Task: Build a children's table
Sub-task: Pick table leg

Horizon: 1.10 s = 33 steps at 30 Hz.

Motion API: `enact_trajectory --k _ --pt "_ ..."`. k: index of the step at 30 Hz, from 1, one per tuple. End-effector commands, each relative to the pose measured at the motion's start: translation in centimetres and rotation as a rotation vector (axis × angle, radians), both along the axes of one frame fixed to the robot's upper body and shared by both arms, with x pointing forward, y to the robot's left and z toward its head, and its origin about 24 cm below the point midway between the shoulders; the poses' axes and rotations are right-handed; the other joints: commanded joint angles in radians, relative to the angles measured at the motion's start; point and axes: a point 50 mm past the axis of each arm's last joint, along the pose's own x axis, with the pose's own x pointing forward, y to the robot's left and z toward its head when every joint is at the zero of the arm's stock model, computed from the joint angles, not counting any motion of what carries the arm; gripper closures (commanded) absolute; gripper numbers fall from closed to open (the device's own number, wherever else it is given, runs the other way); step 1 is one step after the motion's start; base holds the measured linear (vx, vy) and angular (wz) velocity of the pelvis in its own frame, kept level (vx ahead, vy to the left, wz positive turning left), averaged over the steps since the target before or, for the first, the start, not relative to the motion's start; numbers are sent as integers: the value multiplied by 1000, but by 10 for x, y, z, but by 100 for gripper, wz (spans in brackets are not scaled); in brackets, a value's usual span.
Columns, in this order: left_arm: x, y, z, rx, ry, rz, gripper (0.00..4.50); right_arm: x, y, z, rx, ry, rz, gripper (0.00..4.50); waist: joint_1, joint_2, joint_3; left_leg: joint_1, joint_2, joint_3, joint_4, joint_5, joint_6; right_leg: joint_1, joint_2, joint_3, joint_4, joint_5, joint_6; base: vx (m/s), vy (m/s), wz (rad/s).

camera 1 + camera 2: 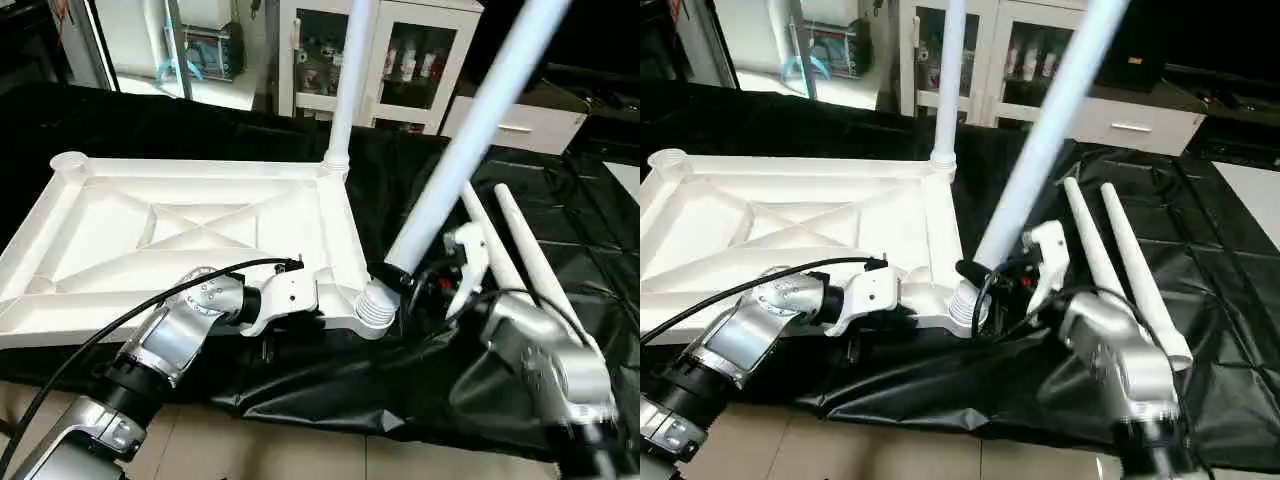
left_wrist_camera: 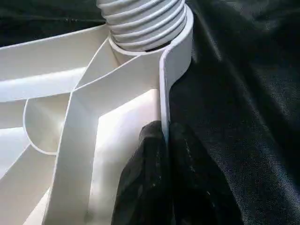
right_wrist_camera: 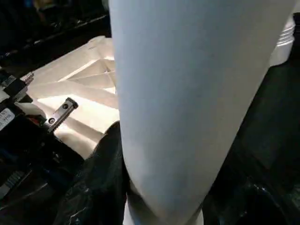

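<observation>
The tabletop (image 1: 190, 240) lies underside up on the black-draped surface (image 1: 560, 230), its long axis running left to right. One leg (image 1: 347, 80) stands upright in the far right corner socket, its top cut off. A second leg (image 1: 470, 140) leans up and to the right from the near right socket (image 1: 375, 310), its top also cut off. The right claw (image 1: 985, 272) pinches it just above the ribbed end. The left claw (image 2: 164, 178) is pressed together on the tabletop's near rim. Two spare legs (image 1: 520, 250) lie side by side, pointing away
</observation>
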Motion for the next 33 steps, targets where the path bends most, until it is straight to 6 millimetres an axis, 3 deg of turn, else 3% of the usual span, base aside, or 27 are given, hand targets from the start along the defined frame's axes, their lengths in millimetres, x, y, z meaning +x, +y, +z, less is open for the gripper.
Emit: enact_trajectory --k 1,3,14,18,22,26,33 --pt "-4 0 -8 25 29 -16 450 -13 -5 -31 -105 132 -41 265 3 15 -37 8 49 -22 -97 -342 -15 33 -73 32 -91 -452 -119 0 0 0" --pt "-4 0 -8 26 28 -15 450 -16 -1 -32 -126 125 -25 265 1 16 -34 14 48 -24 -102 -367 -16 34 -72 30 -96 -483 -114 0 0 0" --pt "-3 0 -7 30 28 -12 450 -27 6 -40 -272 156 127 265 -1 11 -31 12 51 -27 -107 -372 -10 33 -77 32 -103 -539 -92 0 0 0" --pt "-4 0 -8 30 31 -13 450 -24 7 -42 -307 170 161 265 -4 10 -29 11 51 -27 -108 -375 -7 31 -76 32 -102 -532 -97 0 0 0" --pt "-5 0 -8 29 34 -13 450 -21 8 -42 -327 168 179 265 -9 9 -26 12 50 -30 -108 -394 -7 29 -78 30 -109 -594 -81 0 0 0" --pt "-5 -1 -9 30 37 -15 450 -11 16 -37 -344 146 207 265 -24 10 -24 8 50 -36 -112 -417 -10 31 -82 23 -117 -642 -67 0 0 0" --pt "-5 0 -9 30 42 -17 450 -4 23 -34 -373 121 247 265 -32 7 -20 11 49 -40 -112 -450 -8 27 -90 9 -129 -708 -44 0 0 0"
